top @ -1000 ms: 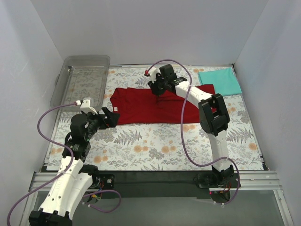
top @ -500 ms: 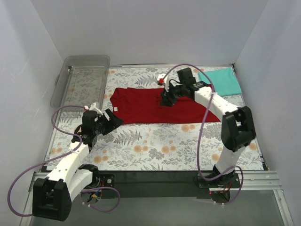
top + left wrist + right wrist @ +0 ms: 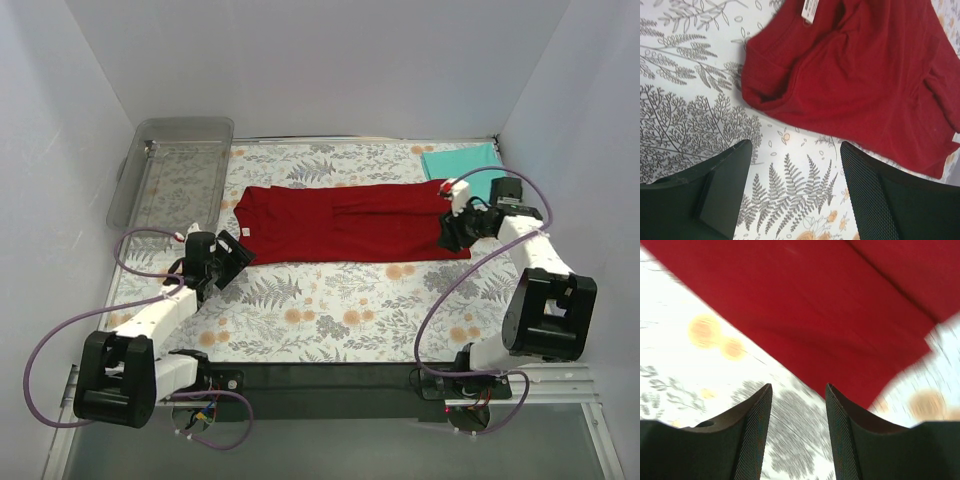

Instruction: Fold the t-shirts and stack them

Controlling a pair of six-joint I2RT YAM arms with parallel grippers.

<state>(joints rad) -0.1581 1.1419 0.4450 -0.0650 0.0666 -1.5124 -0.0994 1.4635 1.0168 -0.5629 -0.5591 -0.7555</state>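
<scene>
A dark red t-shirt [image 3: 345, 224] lies flat across the middle of the floral cloth, folded lengthwise, its collar end with a white tag [image 3: 810, 10] at the left. A teal t-shirt [image 3: 462, 163], folded flat, lies at the back right. My left gripper [image 3: 234, 252] hovers open just off the red shirt's near left corner [image 3: 760, 97], only the cloth between its fingers [image 3: 725, 190]. My right gripper [image 3: 452, 230] is open at the red shirt's near right corner [image 3: 860, 385], jaws over the floral cloth, holding nothing.
A clear plastic tray [image 3: 178, 170] stands at the back left, partly over the table edge. White walls close in the left, back and right. The floral tablecloth [image 3: 340, 310] spreads in front of the red shirt. Purple cables loop from both arms.
My right gripper has left the shirt's middle and swung right to its near right corner, opening a little. My left arm has dropped lower; its jaws narrowed but stay open.
</scene>
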